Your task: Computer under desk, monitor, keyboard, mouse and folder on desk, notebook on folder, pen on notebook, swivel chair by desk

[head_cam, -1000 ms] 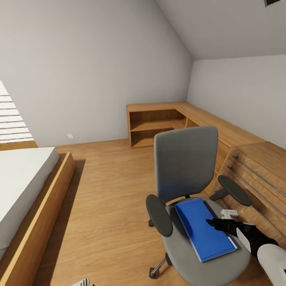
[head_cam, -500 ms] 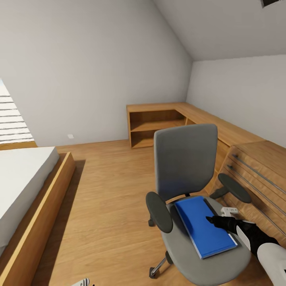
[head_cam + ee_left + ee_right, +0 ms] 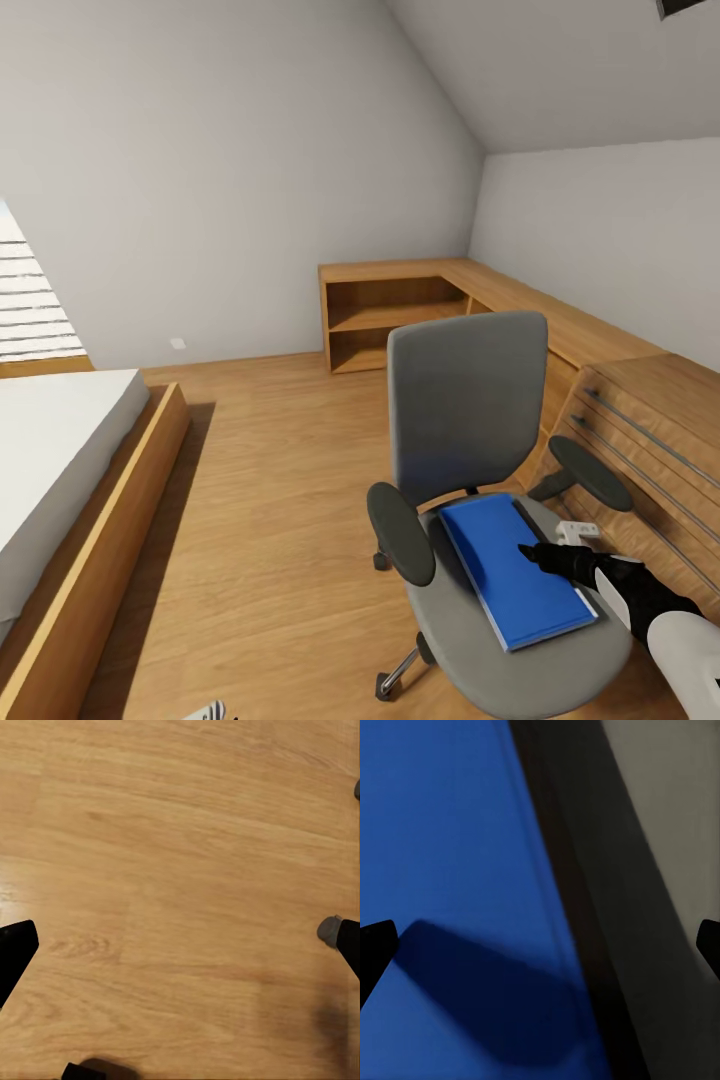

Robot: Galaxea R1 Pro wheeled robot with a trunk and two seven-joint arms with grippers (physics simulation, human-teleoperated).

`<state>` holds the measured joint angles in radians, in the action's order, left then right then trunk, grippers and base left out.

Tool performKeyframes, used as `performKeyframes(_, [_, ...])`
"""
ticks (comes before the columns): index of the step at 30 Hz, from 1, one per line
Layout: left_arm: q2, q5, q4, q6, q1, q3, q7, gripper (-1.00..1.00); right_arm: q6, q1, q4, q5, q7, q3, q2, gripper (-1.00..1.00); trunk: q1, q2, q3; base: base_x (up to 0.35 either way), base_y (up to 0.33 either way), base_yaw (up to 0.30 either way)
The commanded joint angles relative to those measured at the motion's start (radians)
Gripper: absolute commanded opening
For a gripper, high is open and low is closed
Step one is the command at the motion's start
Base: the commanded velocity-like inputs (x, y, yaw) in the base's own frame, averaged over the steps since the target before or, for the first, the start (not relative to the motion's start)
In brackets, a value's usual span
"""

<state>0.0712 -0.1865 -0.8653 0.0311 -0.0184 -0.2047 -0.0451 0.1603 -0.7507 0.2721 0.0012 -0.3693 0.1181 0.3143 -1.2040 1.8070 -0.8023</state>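
Note:
The grey swivel chair [image 3: 468, 400] with black armrests stands on the wooden floor at the centre right. A bright blue folder [image 3: 510, 565] lies flat on its seat. My right gripper [image 3: 535, 555] hovers just above the folder's right half, coming in from the right. In the right wrist view the right gripper [image 3: 540, 945] is open, with the blue folder [image 3: 442, 870], its dark spine and the grey seat [image 3: 675, 810] close beneath it. My left gripper [image 3: 180, 952] is open over bare floor, low at my left side.
Low wooden shelving [image 3: 400, 305] runs along the far wall and into the corner. A wooden drawer unit [image 3: 650, 430] stands right behind the chair. A bed [image 3: 60, 470] on a wooden frame takes up the left. Open floor [image 3: 270, 480] lies between bed and chair.
The head view shifted slightly about a second ago. Over the last half second the chair, the folder and my right gripper have stayed still.

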Motion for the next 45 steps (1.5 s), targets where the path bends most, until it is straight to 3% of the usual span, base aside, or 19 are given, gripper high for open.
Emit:
performKeyframes(1, [0.001,-0.010,0.002,0.003,0.000,-0.003,-0.005,1.00,0.007,0.001,-0.027,0.011,-0.005,0.002,-0.001,1.00,-0.017,0.000,-0.001,-0.007,0.000,0.000])
performKeyframes(36, [-0.001,-0.010,0.028,0.000,0.000,-0.002,-0.006,1.00,0.007,0.001,-0.027,0.011,-0.003,0.002,-0.001,1.00,-0.017,0.000,-0.001,-0.102,0.000,0.000])
performKeyframes(45, [-0.001,-0.009,0.049,-0.072,0.000,0.000,-0.005,1.00,0.007,0.001,-0.027,0.011,-0.003,0.002,-0.001,1.00,-0.017,0.000,-0.001,-0.034,0.000,0.000])
